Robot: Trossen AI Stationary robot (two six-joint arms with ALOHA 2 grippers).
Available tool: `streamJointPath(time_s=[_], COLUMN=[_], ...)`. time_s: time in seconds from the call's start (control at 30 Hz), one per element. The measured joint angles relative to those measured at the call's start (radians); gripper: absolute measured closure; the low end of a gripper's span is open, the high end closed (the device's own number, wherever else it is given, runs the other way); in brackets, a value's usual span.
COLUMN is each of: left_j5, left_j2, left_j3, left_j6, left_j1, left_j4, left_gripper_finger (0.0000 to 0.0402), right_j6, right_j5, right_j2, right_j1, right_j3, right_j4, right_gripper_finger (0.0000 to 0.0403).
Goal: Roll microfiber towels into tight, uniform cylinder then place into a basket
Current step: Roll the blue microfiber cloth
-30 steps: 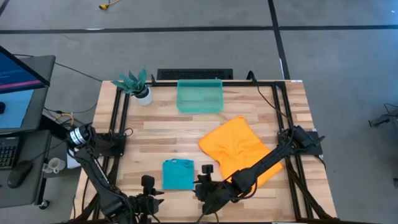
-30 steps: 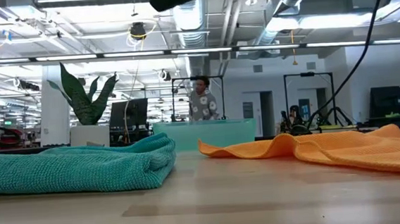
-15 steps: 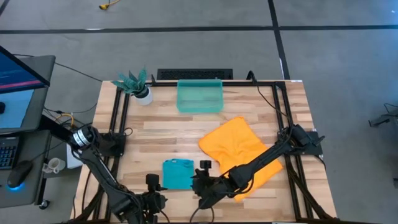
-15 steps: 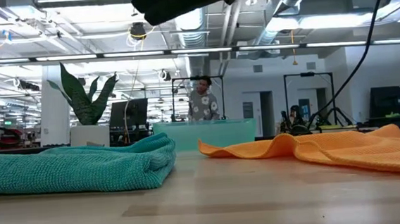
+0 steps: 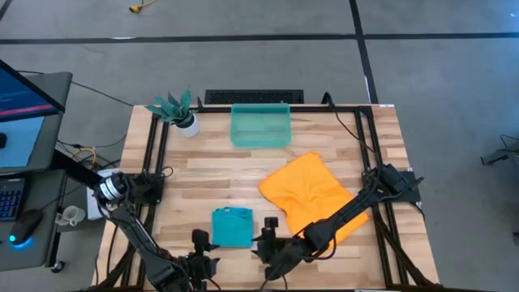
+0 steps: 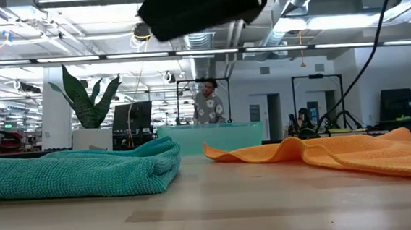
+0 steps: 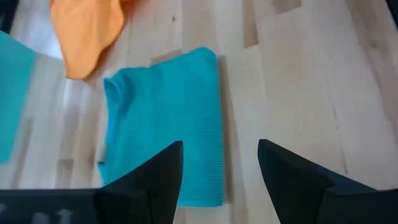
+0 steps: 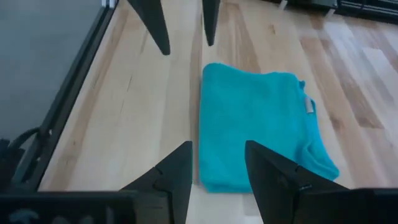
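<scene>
Both grippers open, empty, poised at bench's near edge: left gripper [image 7: 219, 163] and right gripper [image 8: 217, 165] flank folded teal towel [image 5: 232, 226], apparently lining up roll. Orange towel [image 5: 315, 195] lies crumpled rightward; basket [image 5: 260, 125] waits at far edge.

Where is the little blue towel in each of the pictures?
High view: the teal-blue towel lies folded near the table's front edge, between both grippers.
Low view: it fills the left foreground.
Left wrist view: it lies just left of centre.
Right wrist view: it lies in the middle, beyond the fingers.
Shared landmark: the orange towel, in every view except the right wrist.
</scene>
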Motion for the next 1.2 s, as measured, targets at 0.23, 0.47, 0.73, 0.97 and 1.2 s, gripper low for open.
streamJointPath(time_s=[0.23, 0.47, 0.73, 0.97, 1.2], left_j5=[-0.101, -0.148, -0.152, -0.077, -0.07], left_j2=[0.0, -0.002, -0.003, -0.003, -0.004], left_j3=[0.0, -0.086, -0.164, -0.164, -0.164], left_j6=[-0.12, -0.332, -0.318, -0.219, -0.228], left_j1=[0.044, 0.063, 0.072, 0.073, 0.072], left_j4=[-0.084, -0.145, 0.022, 0.051, 0.073], left_gripper_finger=[0.02, 0.02, 0.0225, 0.0293, 0.039], right_j6=[0.001, 0.002, 0.024, 0.012, 0.007], right_j5=[-0.049, -0.104, -0.102, -0.132, -0.153], right_j2=[0.0, 0.001, 0.032, 0.131, 0.177], right_j1=[-0.039, -0.064, -0.071, -0.087, -0.093], right_j3=[-0.098, -0.181, -0.219, -0.198, -0.164], right_j4=[0.232, 0.411, 0.535, 0.614, 0.644], right_gripper_finger=[0.0234, 0.0259, 0.0304, 0.034, 0.0382])
